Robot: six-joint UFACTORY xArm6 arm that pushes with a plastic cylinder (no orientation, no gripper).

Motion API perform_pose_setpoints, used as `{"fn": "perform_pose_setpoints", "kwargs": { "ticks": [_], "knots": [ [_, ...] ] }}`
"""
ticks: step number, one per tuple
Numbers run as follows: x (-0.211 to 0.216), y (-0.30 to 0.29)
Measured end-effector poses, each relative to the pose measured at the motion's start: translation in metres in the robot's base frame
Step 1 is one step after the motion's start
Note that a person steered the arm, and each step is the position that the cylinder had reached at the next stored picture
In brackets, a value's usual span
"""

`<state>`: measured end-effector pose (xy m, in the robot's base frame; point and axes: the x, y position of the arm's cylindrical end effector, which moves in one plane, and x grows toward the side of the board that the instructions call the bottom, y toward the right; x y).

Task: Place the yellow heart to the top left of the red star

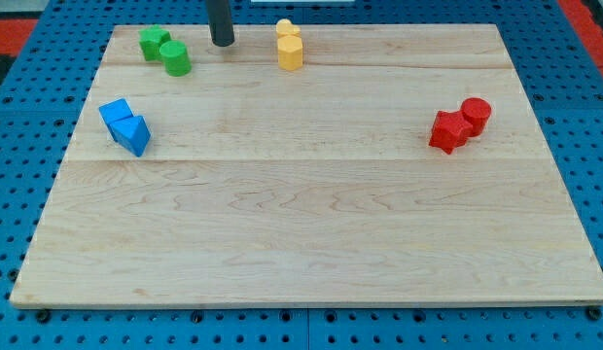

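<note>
Two yellow blocks stand touching at the view's top centre: the upper one [285, 29], whose shape I cannot make out for sure, and a hexagonal one [291, 52] below it. The red star [447, 131] lies at the view's right, touching a red cylinder [476, 115] on its upper right. My tip [222, 44] rests on the board near the top edge, to the left of the yellow blocks and apart from them, and just right of the green blocks.
A green block [153, 42] and a green cylinder [175, 59] sit at the top left. A blue cube [116, 114] and a blue triangular block [134, 134] sit at the left. The wooden board [311, 233] lies on a blue pegboard.
</note>
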<state>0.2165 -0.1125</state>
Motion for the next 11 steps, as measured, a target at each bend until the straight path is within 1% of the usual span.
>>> {"fn": "perform_pose_setpoints", "kwargs": {
  "ticks": [1,3,4,6,7,8,9,10,11],
  "knots": [
    [-0.003,0.040],
    [-0.005,0.047],
    [-0.005,0.070],
    [-0.005,0.077],
    [-0.005,0.102],
    [-0.009,0.102],
    [-0.025,0.103],
    [-0.023,0.111],
    [-0.024,0.131]
  ]
}}
